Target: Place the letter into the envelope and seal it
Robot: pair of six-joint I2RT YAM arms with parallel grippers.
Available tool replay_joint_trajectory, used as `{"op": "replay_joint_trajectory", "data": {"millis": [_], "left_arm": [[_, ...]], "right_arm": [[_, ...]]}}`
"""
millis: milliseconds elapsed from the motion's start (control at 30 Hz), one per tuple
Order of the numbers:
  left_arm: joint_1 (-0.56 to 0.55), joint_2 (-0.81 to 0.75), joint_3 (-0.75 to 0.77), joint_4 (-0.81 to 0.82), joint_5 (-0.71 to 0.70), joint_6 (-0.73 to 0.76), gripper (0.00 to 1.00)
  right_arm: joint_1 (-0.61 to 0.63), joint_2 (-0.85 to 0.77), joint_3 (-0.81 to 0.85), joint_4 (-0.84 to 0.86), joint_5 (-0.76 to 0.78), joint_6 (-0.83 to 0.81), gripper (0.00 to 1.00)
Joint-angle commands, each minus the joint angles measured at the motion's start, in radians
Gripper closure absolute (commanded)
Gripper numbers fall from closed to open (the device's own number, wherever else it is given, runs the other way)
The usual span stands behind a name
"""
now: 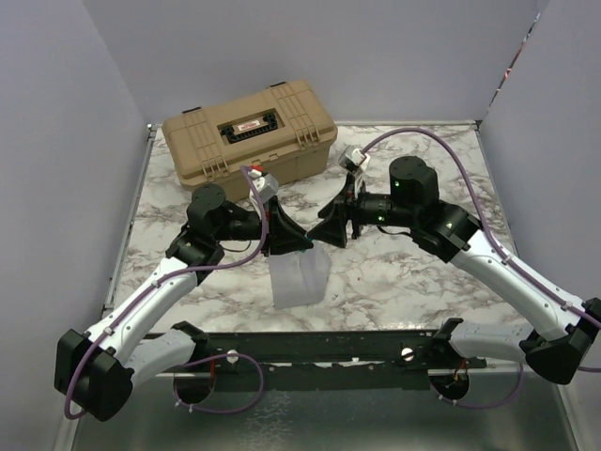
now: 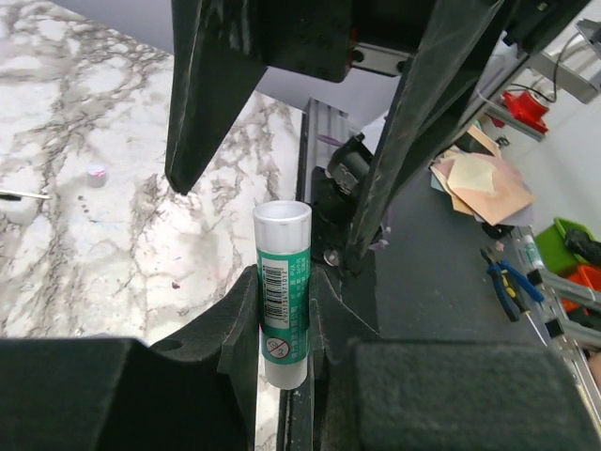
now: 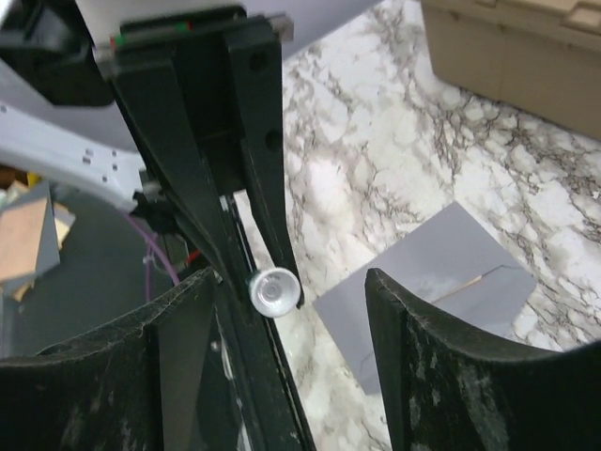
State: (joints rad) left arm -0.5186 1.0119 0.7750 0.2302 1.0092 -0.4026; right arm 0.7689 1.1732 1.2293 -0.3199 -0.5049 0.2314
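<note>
My left gripper (image 1: pixel 289 241) is shut on a green-and-white glue stick (image 2: pixel 282 282), held level between its pads with the silver cap end toward the right gripper. My right gripper (image 3: pixel 286 305) is open, its jaws wide either side of the stick's cap (image 3: pixel 272 291) without touching it. Its fingers (image 2: pixel 202 94) loom over the stick in the left wrist view. The grey-lilac envelope (image 1: pixel 300 274) lies flat on the marble table below both grippers and also shows in the right wrist view (image 3: pixel 423 263). A thin tan sliver of the letter (image 3: pixel 467 282) shows at its opening.
A tan hard case (image 1: pixel 249 136) stands closed at the back of the table, left of centre. A small pale object (image 2: pixel 96 174) lies on the marble. Grey walls enclose the table on three sides. The black rail (image 1: pixel 319 348) runs along the near edge.
</note>
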Motion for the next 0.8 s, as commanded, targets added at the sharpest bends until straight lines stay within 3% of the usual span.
{"op": "replay_joint_trajectory", "data": {"millis": [0,367,633,767], "left_arm": [[-0.001,-0.009,0.034,0.016,0.140,0.019,1.00],[-0.001,-0.007,0.037,0.016,0.189,0.024,1.00],[-0.003,0.003,0.039,0.012,0.152,0.021,1.00],[-0.003,-0.004,0.047,-0.038,0.010,0.053,1.00]], "right_arm": [[0.006,0.006,0.026,-0.123,-0.124,-0.187,0.33],[0.006,0.070,0.035,-0.071,-0.236,-0.148,0.60],[0.006,0.105,-0.014,0.086,-0.247,0.006,0.98],[0.006,0.109,-0.056,0.198,-0.127,0.179,0.99]]}}
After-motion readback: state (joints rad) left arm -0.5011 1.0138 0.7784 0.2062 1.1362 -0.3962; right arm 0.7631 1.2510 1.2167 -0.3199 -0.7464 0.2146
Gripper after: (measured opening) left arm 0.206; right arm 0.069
